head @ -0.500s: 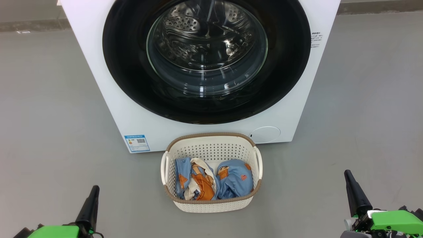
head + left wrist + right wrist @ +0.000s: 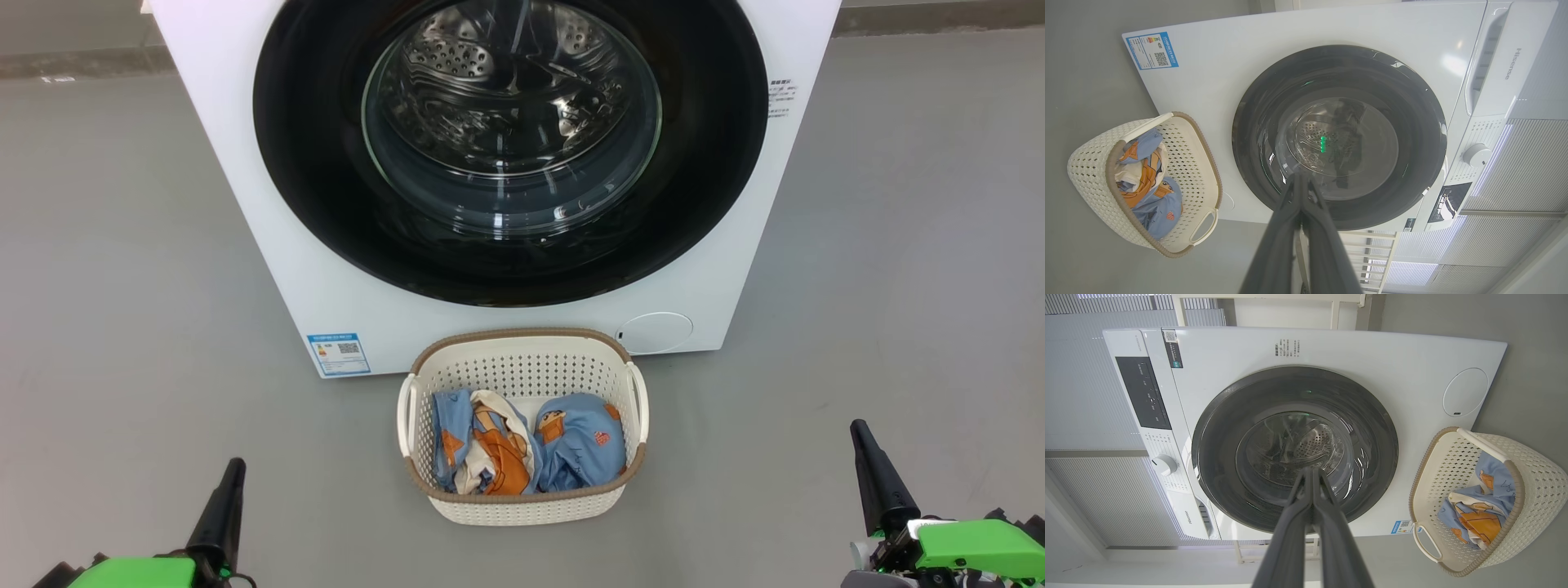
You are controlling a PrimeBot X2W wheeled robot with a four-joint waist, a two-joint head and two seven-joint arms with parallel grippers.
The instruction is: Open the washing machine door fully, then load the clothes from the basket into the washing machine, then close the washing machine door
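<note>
Both tools are pinched tight shut and hold nothing. The left tool point(image 2: 235, 467) and the right tool point(image 2: 857, 431) are held well above the floor point(image 2: 122, 343), pointing ahead. The basket point(image 2: 522, 335) sits between them, a little ahead of their tips, with the clothes point(image 2: 522, 447) inside it. Past the basket, well ahead of both tools, stands the washing machine point(image 2: 269, 269). The washing machine door point(image 2: 510, 122) is shut flat against it, so the first job, opening it, is not done yet.

What could go wrong? The door's black ring looks shiny and smooth, so a tool could slide off and not pull it. I cannot tell where the handle is. The basket stands close under the door, so an arm reaching in could bump it and spill the clothes. If the door opens only part way, clothes could catch on it and drop on the floor.
</note>
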